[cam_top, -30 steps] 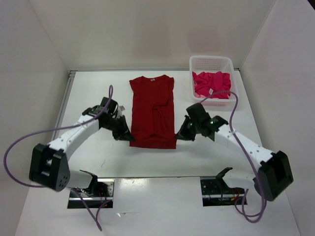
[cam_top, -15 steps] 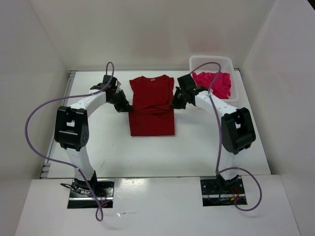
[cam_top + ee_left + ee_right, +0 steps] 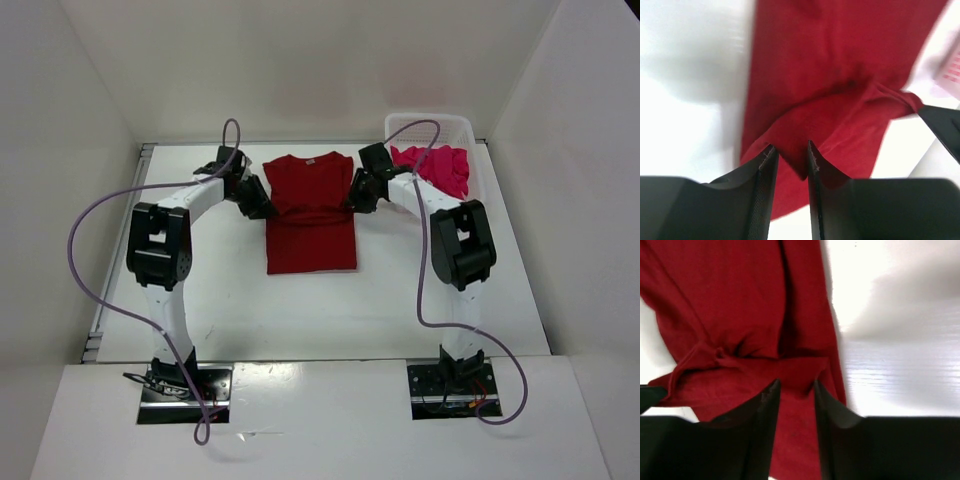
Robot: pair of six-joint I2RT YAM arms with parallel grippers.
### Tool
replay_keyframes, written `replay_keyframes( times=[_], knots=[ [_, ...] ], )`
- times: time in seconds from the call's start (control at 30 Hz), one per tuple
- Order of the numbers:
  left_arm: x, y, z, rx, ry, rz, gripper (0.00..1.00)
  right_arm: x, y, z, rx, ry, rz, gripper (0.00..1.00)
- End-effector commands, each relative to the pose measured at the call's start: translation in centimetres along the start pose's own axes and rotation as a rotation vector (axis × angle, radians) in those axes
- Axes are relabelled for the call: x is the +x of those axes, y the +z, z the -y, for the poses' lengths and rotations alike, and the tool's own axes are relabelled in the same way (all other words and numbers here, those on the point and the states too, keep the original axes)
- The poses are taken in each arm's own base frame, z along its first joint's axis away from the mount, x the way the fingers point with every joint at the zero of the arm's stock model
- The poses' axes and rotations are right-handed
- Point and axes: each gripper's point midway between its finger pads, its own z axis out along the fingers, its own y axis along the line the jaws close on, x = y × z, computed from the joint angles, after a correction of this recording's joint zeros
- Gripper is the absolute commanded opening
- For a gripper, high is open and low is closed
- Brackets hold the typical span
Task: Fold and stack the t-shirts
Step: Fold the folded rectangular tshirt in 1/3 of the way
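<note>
— Where do we have the dark red cloth short-sleeved t-shirt (image 3: 310, 225)?
— On the white counter (image 3: 300, 310), between our arms. Our left gripper (image 3: 264, 210) and right gripper (image 3: 352, 206) are each partly open at one end of a raised fold across it. Beyond, a bright magenta-pink cloth shirt (image 3: 440, 168) lies in the white plastic lattice basket (image 3: 430, 122).

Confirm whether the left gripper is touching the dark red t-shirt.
Touching. The left wrist view shows a raised fold of the dark red t-shirt lying loose between the parted fingers of the left gripper.
</note>
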Motion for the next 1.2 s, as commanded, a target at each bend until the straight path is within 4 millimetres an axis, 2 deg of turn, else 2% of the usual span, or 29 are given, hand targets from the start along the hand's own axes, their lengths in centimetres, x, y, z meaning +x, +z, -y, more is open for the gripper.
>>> replay_keyframes(
  times=[0.0,0.03,0.07,0.1,0.17,0.2,0.23,0.27,0.3,0.37,0.43,0.57,0.6,0.67,0.7,0.77,0.83,0.9,0.93,1.0,1.03,1.07,1.1,1.17],
  knots=[
    [-2.0,-4.8,4.2,0.101,0.085,0.125,0.36,-3.4,-4.3,-2.5,-0.067,-0.026,0.113,0.40],
    [-1.5,-5.2,4.0,0.103,0.086,0.127,0.36,-3.7,-6.4,-2.9,-0.089,-0.028,0.140,0.42],
    [-0.5,-6.2,5.3,0.141,0.105,0.137,0.36,-3.6,-7.1,-2.9,-0.099,-0.029,0.152,0.42],
    [2.9,-4.8,4.4,0.122,0.096,0.072,0.35,-1.8,-6.8,-1.3,-0.070,-0.026,0.117,0.43],
    [6.0,-3.6,4.5,0.126,0.122,0.029,0.32,0.0,-8.1,-2.5,-0.121,-0.022,0.119,0.28],
    [8.3,-2.7,4.6,0.121,0.129,-0.016,0.32,2.7,-7.3,-1.6,-0.115,-0.022,0.055,0.15],
    [10.6,-1.7,3.0,0.094,0.100,-0.070,0.31,3.8,-6.8,-1.7,-0.128,-0.010,0.034,0.09],
    [11.0,-1.3,2.5,0.094,0.089,-0.071,0.29,5.4,-6.5,-2.0,-0.132,-0.032,0.012,0.05],
    [11.8,-0.9,2.1,0.088,0.084,-0.085,0.29,7.1,-5.5,-1.1,-0.103,-0.030,-0.028,0.01],
    [12.6,0.1,0.4,0.049,0.067,-0.105,0.28,8.7,-4.4,-1.0,-0.094,-0.046,-0.068,0.01],
    [13.0,0.2,-0.4,0.019,0.049,-0.111,0.26,9.8,-3.3,0.0,-0.070,-0.052,-0.105,0.01],
    [12.4,-2.0,0.9,0.054,0.077,-0.045,0.26,11.1,-2.9,0.4,-0.060,-0.068,-0.118,0.00],
    [12.6,-2.1,0.6,0.055,0.077,-0.044,0.26,11.2,-2.9,0.4,-0.060,-0.068,-0.118,0.00],
    [12.6,-2.1,0.6,0.055,0.077,-0.044,0.26,12.4,-2.4,1.0,-0.044,-0.067,-0.142,0.00],
    [13.3,-1.5,-0.1,0.042,0.066,-0.071,0.26,12.2,-2.3,1.2,-0.035,-0.067,-0.133,0.00],
    [14.6,-0.2,-2.2,-0.008,0.039,-0.120,0.26,13.8,-1.6,2.5,0.006,-0.063,-0.164,0.00],
    [15.7,0.5,-3.8,-0.041,0.030,-0.154,0.23,15.0,-1.4,3.4,0.033,-0.059,-0.182,0.00],
    [17.0,0.6,-5.9,-0.099,0.021,-0.173,0.23,15.1,-1.8,3.8,0.039,-0.039,-0.171,0.00],
    [16.9,0.4,-6.5,-0.112,0.013,-0.164,0.23,16.6,-1.7,5.0,0.064,-0.046,-0.200,0.00],
    [18.4,0.0,-8.2,-0.154,0.007,-0.194,0.23,17.7,-1.9,5.5,0.073,-0.032,-0.213,0.00],
    [18.7,-0.2,-8.4,-0.155,0.006,-0.195,0.23,18.5,-2.1,6.5,0.090,-0.032,-0.228,0.00],
    [19.1,-0.6,-8.6,-0.160,0.003,-0.200,0.23,19.5,-2.6,6.0,0.082,-0.044,-0.237,0.00],
    [19.9,-0.9,-9.3,-0.175,-0.004,-0.216,0.22,20.6,-2.9,6.6,0.094,-0.039,-0.253,0.00],
    [20.4,-1.9,-9.4,-0.175,-0.004,-0.216,0.22,21.3,-4.0,5.9,0.070,-0.048,-0.249,0.00]
  ],
)
